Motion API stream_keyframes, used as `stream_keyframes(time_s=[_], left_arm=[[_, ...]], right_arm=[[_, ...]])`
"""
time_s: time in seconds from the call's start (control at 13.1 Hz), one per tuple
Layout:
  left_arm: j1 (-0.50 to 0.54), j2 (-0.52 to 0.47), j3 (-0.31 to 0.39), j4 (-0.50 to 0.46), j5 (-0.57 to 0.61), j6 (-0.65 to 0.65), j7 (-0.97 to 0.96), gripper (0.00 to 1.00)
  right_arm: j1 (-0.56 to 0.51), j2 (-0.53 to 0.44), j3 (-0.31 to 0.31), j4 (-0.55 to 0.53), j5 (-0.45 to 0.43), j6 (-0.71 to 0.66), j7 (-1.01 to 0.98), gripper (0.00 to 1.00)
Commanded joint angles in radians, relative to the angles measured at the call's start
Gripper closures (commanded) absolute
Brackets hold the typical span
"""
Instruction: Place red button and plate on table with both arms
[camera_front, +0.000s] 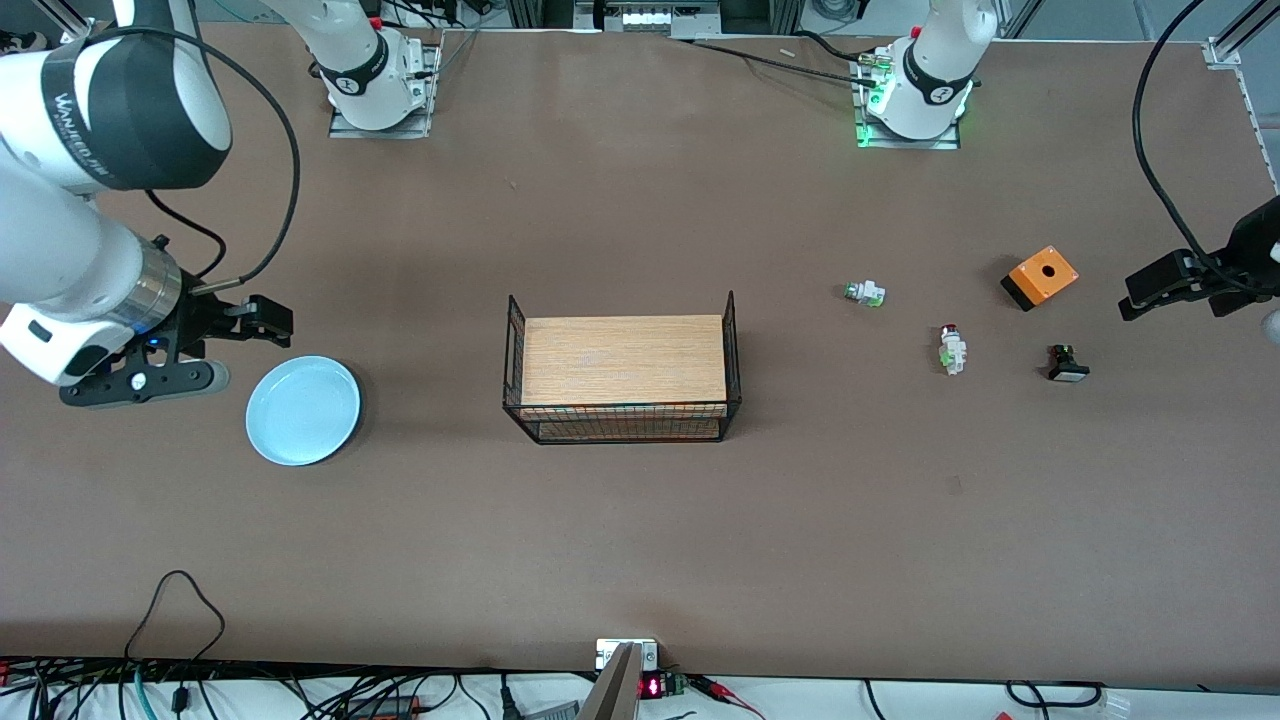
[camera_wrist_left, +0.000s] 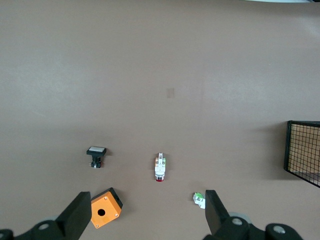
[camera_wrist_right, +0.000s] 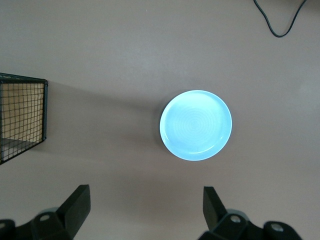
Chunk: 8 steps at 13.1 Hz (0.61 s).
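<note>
The pale blue plate (camera_front: 303, 410) (camera_wrist_right: 196, 125) lies flat on the brown table (camera_front: 640, 540) toward the right arm's end. My right gripper (camera_front: 235, 348) (camera_wrist_right: 145, 194) hangs open and empty over bare table beside the plate. The red button (camera_front: 952, 349) (camera_wrist_left: 159, 167), whitish with a dark red cap, lies on its side on the table toward the left arm's end. My left gripper (camera_front: 1140, 295) (camera_wrist_left: 146, 200) hovers open and empty over the table near that end, apart from the button.
A black wire rack (camera_front: 624, 375) with a wooden top stands mid-table. Around the red button lie a white-and-green switch part (camera_front: 864, 293), an orange box (camera_front: 1040, 277) with a hole and a black part with a white face (camera_front: 1067, 364). Cables (camera_front: 180, 610) run along the front edge.
</note>
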Motion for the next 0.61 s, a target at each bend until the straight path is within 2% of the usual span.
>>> stream_keyframes(time_s=[0.0,0.31,0.46,0.54], left_arm=[[0.004,-0.006,-0.001,0.004,0.000,-0.004,0.021,0.00],[0.004,-0.006,0.000,0.003,0.000,0.001,0.022,0.00],[0.004,-0.006,0.000,0.003,0.000,0.001,0.022,0.00],[0.004,-0.006,0.000,0.003,0.000,0.001,0.022,0.00]], right_arm=[[-0.001,-0.141,-0.002,-0.185,0.048,0.055,0.000,0.00],[0.001,-0.178,-0.002,-0.228,0.073,0.100,-0.003,0.00],[-0.008,-0.178,-0.002,-0.216,0.075,0.054,-0.010,0.00],[-0.012,-0.164,-0.002,-0.181,0.070,-0.022,-0.010,0.00]])
